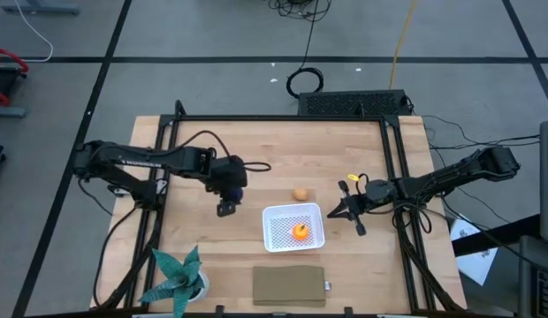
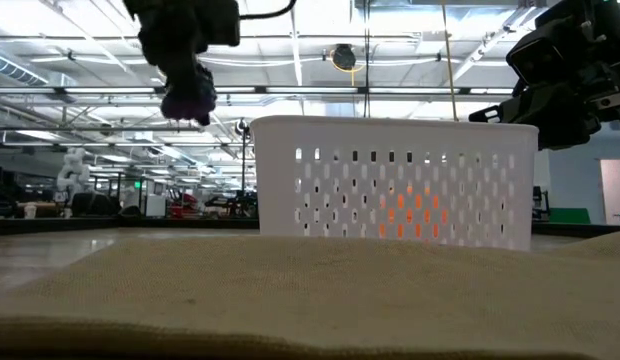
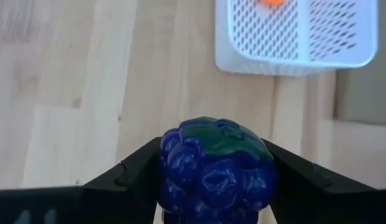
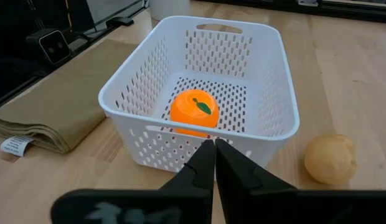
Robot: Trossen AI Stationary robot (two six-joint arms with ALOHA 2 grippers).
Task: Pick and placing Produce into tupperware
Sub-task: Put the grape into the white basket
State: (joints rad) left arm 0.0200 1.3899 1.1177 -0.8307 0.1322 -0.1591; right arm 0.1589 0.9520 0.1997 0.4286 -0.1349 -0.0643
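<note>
My left gripper (image 1: 226, 208) hangs above the table, left of the white tupperware (image 1: 293, 228), shut on the dark purple produce piece (image 3: 215, 168), a knobbly berry cluster with a green top. The orange piece (image 4: 193, 112) lies on the tupperware's mesh bottom. The tan-yellow piece (image 1: 300, 193) rests on the wood just beyond the tupperware's far side. My right gripper (image 4: 215, 163) is shut and holds nothing, hovering right of the tupperware and pointing at it. My left gripper pinches the purple piece by its two opposite sides (image 3: 171, 171) between its two fingers (image 3: 137, 174). The fingers slant down from the table's left side. The piece is lifted clear of the table (image 2: 190, 100), its green top turned away from the wrist.
A teal spiky plant in a white pot (image 1: 181, 278) stands at the near left corner. A folded tan cloth slab (image 1: 290, 285) lies at the near edge in front of the tupperware. Bare wood lies between my left gripper and the tupperware.
</note>
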